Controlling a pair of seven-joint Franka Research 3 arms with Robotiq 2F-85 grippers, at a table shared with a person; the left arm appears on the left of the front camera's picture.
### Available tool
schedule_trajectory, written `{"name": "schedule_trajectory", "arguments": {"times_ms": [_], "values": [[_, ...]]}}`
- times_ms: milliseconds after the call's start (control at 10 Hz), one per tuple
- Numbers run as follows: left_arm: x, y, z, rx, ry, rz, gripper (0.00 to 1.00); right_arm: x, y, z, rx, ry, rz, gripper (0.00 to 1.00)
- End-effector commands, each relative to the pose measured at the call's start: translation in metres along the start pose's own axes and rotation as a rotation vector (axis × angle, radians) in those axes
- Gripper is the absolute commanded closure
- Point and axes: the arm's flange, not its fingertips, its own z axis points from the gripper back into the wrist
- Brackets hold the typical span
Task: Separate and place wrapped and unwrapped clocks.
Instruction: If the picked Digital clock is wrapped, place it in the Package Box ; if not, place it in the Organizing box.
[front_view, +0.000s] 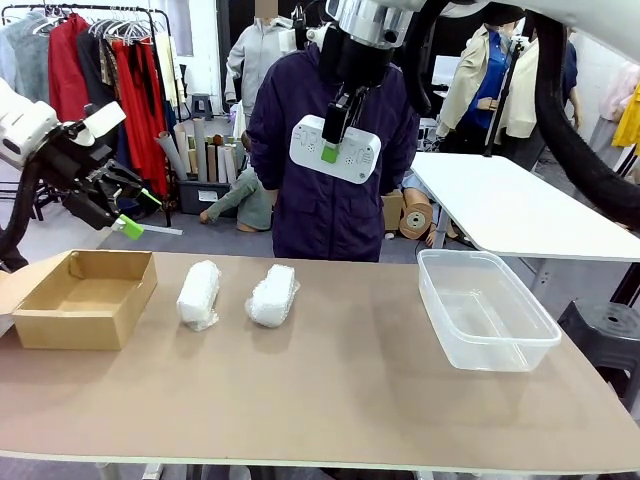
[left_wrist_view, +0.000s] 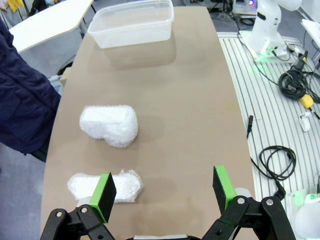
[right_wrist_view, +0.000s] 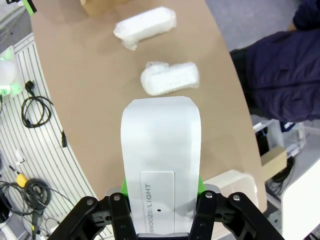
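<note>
Unwrapped clock hangs clamped in our right claw above the far middle of the surface, while left wrapped clock and right wrapped clock lie left of centre and our left claw gapes empty.

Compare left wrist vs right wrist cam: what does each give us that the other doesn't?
Left wrist: the clear tub whole, at the far end of the brown table, and the open left gripper. Right wrist: the bare clock clamped in the right gripper, SNOOZE/LIGHT print up, plus a corner of the cardboard box; a pale corner beside the fingers may be the tub. Both: the wrapped clock near the box and the wrapped clock near the tub lying on the table, and the person's dark coat.
</note>
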Motion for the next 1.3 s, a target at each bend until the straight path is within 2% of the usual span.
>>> {"name": "schedule_trajectory", "arguments": {"times_ms": [0,200,400,700,900,1000,1100,1200], "values": [[0.001,-0.001,0.001,-0.001,-0.016,-0.005,0.00,0.000,0.001,0.005,-0.001,-0.008,0.006,1.00],[0.001,-0.001,0.001,-0.001,-0.016,-0.005,0.00,0.000,0.000,0.000,0.000,0.000,0.000,1.00],[0.001,-0.001,0.001,-0.001,-0.016,-0.005,0.00,-0.015,-0.015,0.015,-0.026,-0.019,-0.150,1.00],[0.001,-0.001,0.001,-0.001,-0.016,-0.005,0.00,-0.081,-0.029,0.029,-0.024,0.027,-0.398,1.00],[0.001,-0.001,0.001,-0.001,-0.016,-0.005,0.00,-0.128,-0.031,0.012,-0.039,0.023,-0.534,1.00],[0.001,-0.001,0.001,-0.001,-0.016,-0.005,0.00,-0.151,-0.032,0.003,-0.042,0.010,-0.654,1.00],[0.001,-0.001,0.001,-0.001,-0.016,-0.005,0.00,-0.174,-0.033,-0.010,-0.110,0.019,-0.776,1.00],[0.001,-0.001,0.001,-0.001,-0.016,-0.005,0.00,-0.193,-0.033,-0.019,-0.183,0.011,-0.842,1.00]]}}
